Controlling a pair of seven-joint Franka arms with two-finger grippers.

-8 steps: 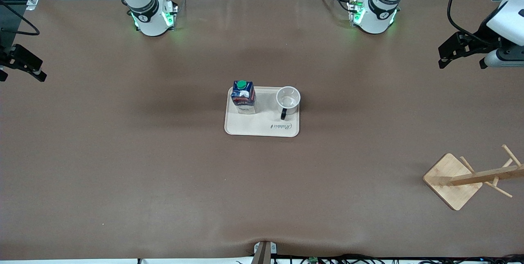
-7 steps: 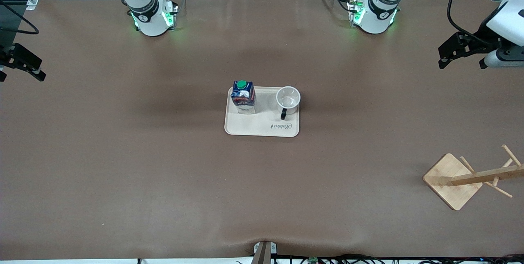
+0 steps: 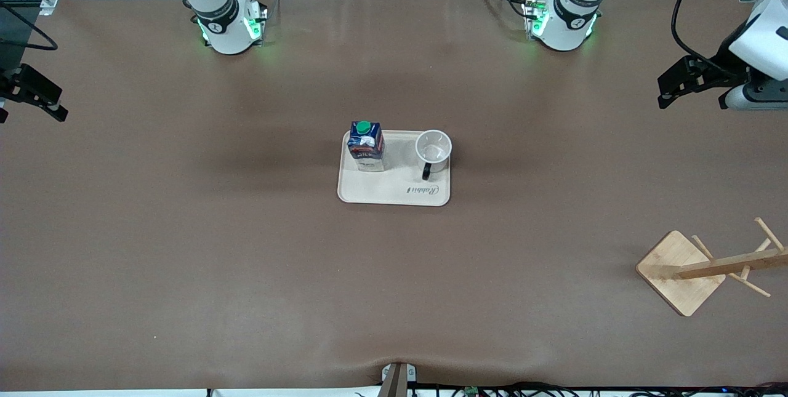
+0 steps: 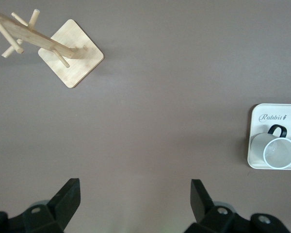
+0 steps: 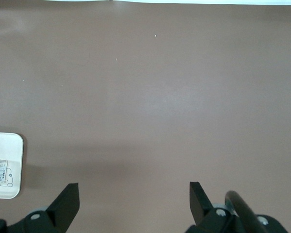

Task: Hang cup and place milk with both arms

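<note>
The white cup (image 3: 433, 149) with a black handle stands on a cream tray (image 3: 394, 192) at the table's middle. The dark blue milk (image 3: 365, 146) with a green cap stands beside it on the tray, toward the right arm's end. My left gripper (image 3: 692, 100) is open and empty, up over the left arm's end of the table. Its wrist view shows its open fingers (image 4: 68, 196), the cup (image 4: 280, 151) and the tray (image 4: 262, 121). My right gripper (image 3: 32, 115) is open and empty over the right arm's end. Its wrist view (image 5: 135, 196) shows the tray's corner (image 5: 5, 145) and a bit of the milk (image 5: 0, 175).
A wooden cup rack (image 3: 680, 271) with several pegs stands at the left arm's end of the table, nearer to the front camera than the tray. It also shows in the left wrist view (image 4: 70, 53). Brown table cloth lies all around the tray.
The left gripper has drifted slightly toward the front camera. The cup, milk, tray and rack have not moved.
</note>
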